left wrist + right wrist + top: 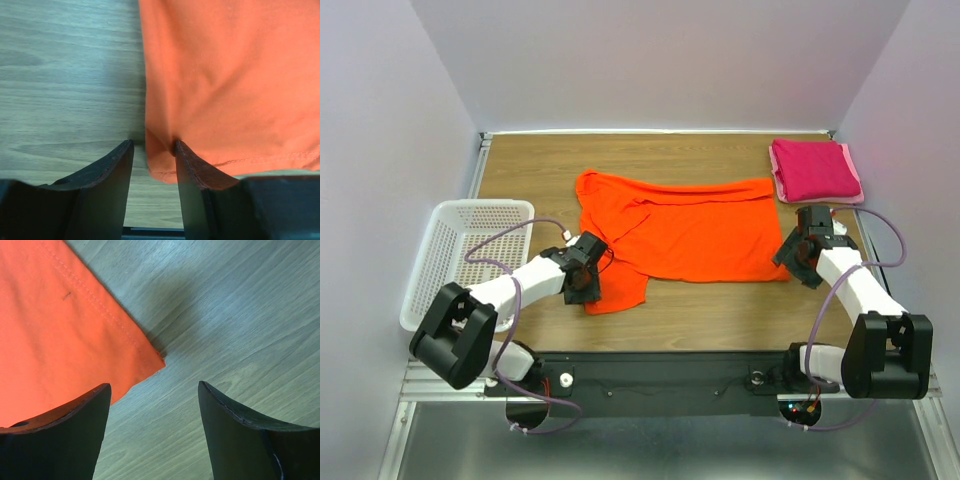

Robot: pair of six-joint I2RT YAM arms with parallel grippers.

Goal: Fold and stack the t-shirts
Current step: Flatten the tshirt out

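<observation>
The bright orange t-shirt (685,230) lies spread across the middle of the table, its left part hanging down toward the front edge. The magenta-pink t-shirt (815,170) sits folded at the back right corner. My left gripper (590,285) is low at the orange shirt's front left corner. In the left wrist view that hemmed corner (160,160) lies between the fingers of the gripper (152,145), against the right finger, with a gap to the left one. My right gripper (154,385) stands open over bare wood beside the shirt's front right corner (145,360).
A white lattice basket (465,255) stands at the left edge of the table. The table's front edge and black rail run just in front of both grippers. Bare wood (720,305) shows in front of the orange shirt.
</observation>
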